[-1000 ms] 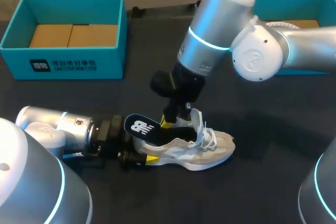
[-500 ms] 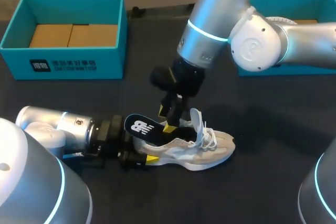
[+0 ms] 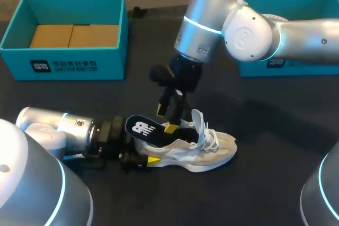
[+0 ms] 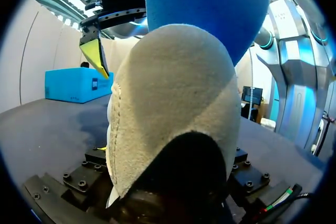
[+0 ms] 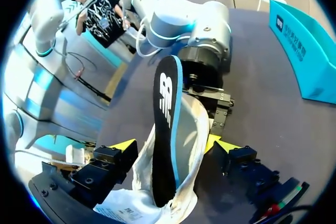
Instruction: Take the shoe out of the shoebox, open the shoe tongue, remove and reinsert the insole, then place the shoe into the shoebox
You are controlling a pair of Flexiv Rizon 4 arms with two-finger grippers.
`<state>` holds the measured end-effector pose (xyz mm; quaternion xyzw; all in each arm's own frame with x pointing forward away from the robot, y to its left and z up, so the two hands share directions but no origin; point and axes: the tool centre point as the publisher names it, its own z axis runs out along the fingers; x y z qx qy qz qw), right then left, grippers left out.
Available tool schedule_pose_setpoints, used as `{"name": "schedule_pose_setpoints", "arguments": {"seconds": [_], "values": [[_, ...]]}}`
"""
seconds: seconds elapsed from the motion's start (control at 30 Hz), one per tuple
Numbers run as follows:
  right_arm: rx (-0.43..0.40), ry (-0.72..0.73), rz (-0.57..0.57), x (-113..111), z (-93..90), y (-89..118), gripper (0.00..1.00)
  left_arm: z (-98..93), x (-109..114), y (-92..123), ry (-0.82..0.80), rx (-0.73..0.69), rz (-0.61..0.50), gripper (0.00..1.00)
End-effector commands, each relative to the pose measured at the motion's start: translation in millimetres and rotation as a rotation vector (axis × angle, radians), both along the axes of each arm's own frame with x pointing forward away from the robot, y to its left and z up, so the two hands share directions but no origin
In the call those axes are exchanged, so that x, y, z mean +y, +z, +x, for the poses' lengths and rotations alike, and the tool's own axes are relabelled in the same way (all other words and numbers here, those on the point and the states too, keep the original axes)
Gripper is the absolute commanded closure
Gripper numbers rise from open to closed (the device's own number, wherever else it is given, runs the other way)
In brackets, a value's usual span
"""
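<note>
Right gripper (image 3: 169,120) has opened over the sneaker (image 3: 206,149) near frame centre. Its fingers are spread wide either side of the insole (image 3: 144,129), gripping nothing. Left gripper (image 3: 139,157) clamps the sneaker's heel, lower centre. The insole pokes out of the heel opening, tilted left.

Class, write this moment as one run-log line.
white lace-up sneaker on dark table | black-and-blue foam insole sticking out of it | right gripper open over insole | left gripper at sneaker heel
</note>
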<state>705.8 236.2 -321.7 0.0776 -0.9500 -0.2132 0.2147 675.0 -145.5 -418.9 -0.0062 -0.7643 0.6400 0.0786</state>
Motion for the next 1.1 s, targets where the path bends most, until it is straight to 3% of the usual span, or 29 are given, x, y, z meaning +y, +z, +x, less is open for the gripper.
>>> {"name": "schedule_pose_setpoints", "arguments": {"seconds": [0.03,0.83,1.1], "values": [[0.028,0.014,-0.004,2,1.3,-2,0.08,-0.1,0,-1,0.001,0.0,0.0,1.0],[0.164,0.082,0.002,6,-8.6,-17,0.15,-0.1,0,-1,0.001,0.0,0.0,1.0],[0.198,0.102,0.001,7,-15.5,-20,0.23,-0.1,0,-1,0.001,0.0,0.0,1.0]]}}
